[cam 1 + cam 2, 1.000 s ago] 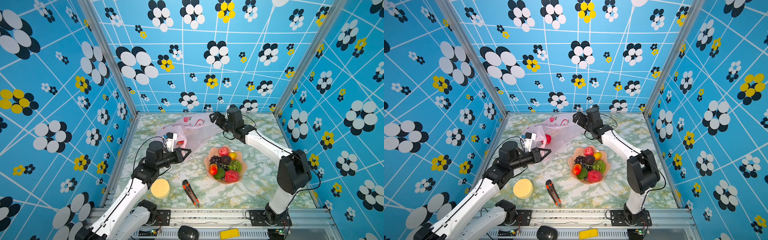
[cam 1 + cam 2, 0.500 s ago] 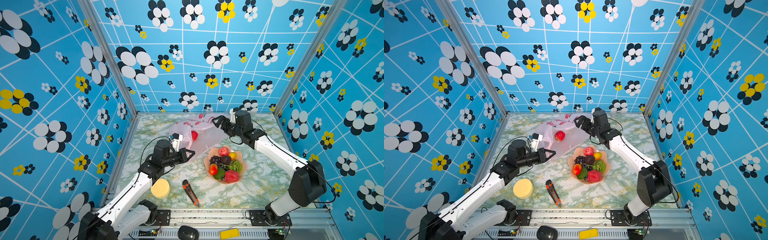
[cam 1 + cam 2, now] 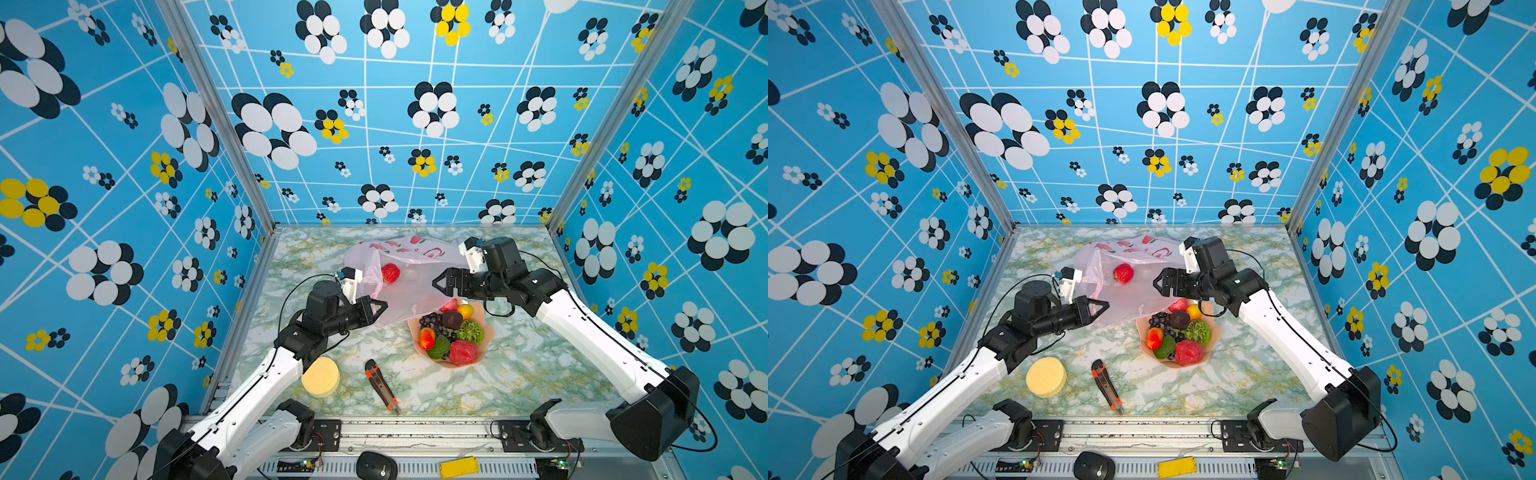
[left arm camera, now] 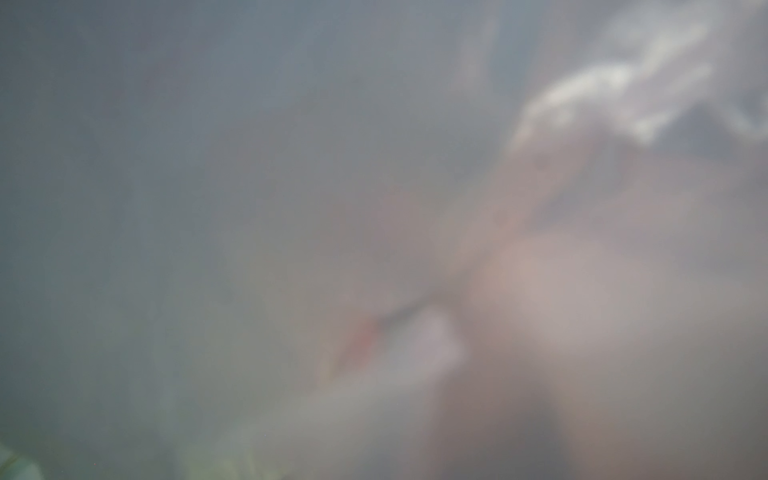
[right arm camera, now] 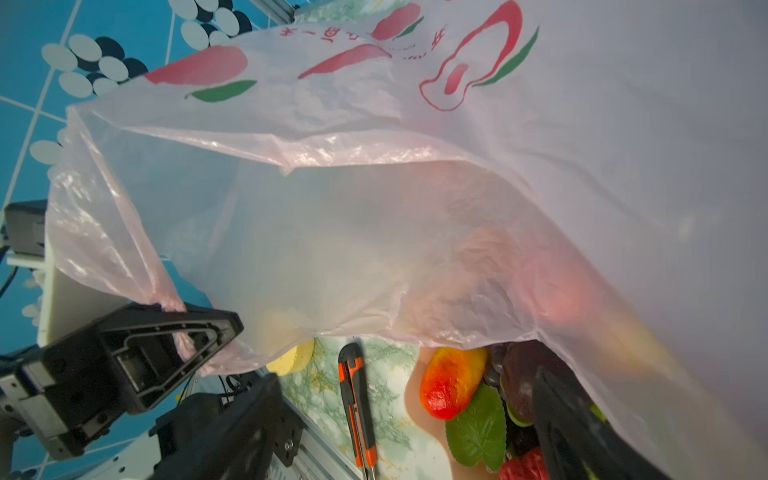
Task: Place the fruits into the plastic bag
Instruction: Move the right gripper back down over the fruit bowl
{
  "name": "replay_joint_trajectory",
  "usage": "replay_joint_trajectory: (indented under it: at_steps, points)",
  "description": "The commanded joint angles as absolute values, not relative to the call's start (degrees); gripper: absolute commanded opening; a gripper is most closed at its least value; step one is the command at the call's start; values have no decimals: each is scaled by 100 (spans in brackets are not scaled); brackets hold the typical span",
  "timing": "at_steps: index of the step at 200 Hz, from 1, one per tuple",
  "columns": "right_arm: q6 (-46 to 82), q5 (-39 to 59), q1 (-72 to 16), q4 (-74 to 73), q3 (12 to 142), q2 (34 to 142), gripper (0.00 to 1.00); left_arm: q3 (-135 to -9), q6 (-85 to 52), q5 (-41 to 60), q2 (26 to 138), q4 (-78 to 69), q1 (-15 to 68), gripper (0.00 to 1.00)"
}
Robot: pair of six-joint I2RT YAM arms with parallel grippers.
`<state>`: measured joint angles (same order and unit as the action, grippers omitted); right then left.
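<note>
Loading fruits (image 3: 462, 352) — left gripper (image 3: 380, 307) clamped on the plastic bag (image 3: 415, 291); right gripper (image 3: 436, 284), jaws apart, empty, next must pick from the bowl (image 3: 488, 332).

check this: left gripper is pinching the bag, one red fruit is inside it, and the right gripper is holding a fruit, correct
Not quite: the right gripper holds nothing; the right wrist view shows its jaws open and empty. The rest stands: the left gripper is shut on the plastic bag, and one red fruit lies inside it.
</note>
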<state>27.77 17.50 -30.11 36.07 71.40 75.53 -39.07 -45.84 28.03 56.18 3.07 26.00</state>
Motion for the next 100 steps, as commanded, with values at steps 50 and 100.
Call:
replay_joint_trajectory:
  at_steps: [50,100]
  points:
    - [2100,1386,-3418,4674,7082,7172,93,-3982,-4588,2596,5810,64,2894,0]
    - [3021,2915,-3436,1619,5689,6393,92,-4018,-4632,2568,6034,-127,3026,0]
